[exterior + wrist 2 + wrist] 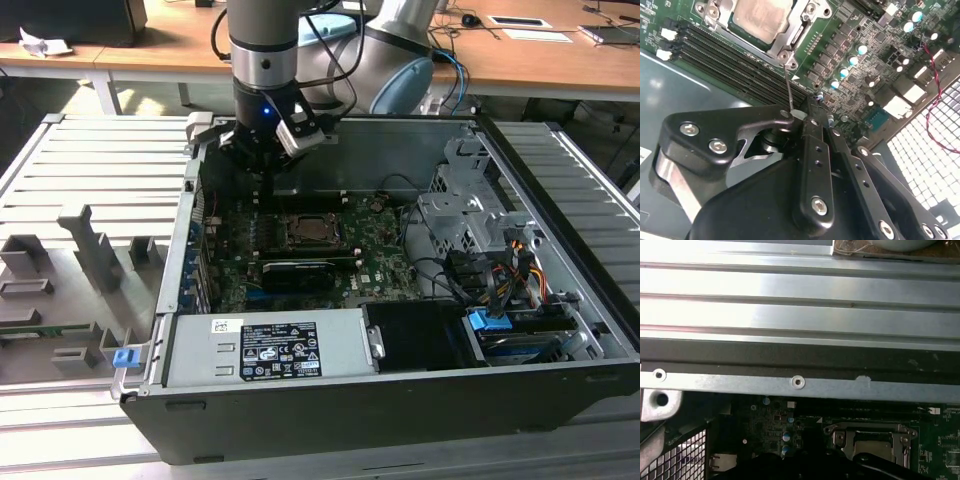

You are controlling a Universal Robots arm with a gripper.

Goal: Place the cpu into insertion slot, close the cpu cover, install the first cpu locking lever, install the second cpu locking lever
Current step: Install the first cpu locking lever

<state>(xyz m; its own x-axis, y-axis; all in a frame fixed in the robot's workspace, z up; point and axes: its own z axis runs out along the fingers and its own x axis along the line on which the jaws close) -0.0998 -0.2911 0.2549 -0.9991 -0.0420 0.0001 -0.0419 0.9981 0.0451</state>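
The cpu [757, 20], a pale silvery square, lies flat in the insertion slot [312, 247] on the green board, and hides the slot's pin field. The silver cpu cover [792, 37] lies down around it as a frame. A thin wire locking lever [788, 85] rises from the socket's corner up to my gripper [799, 114]. The black fingers are shut on the lever's tip. In the exterior view the gripper [262, 158] hangs over the board beyond the socket, toward the exterior view's left. The first wrist view shows the socket frame [870, 437].
Long black memory slots [725, 55] run beside the socket. A long black card [298, 272] lies in front of it. The power supply [265, 350], drive cage [470, 215] and cables [500, 270] fill the case. The metal case wall [800, 315] stands close behind the gripper.
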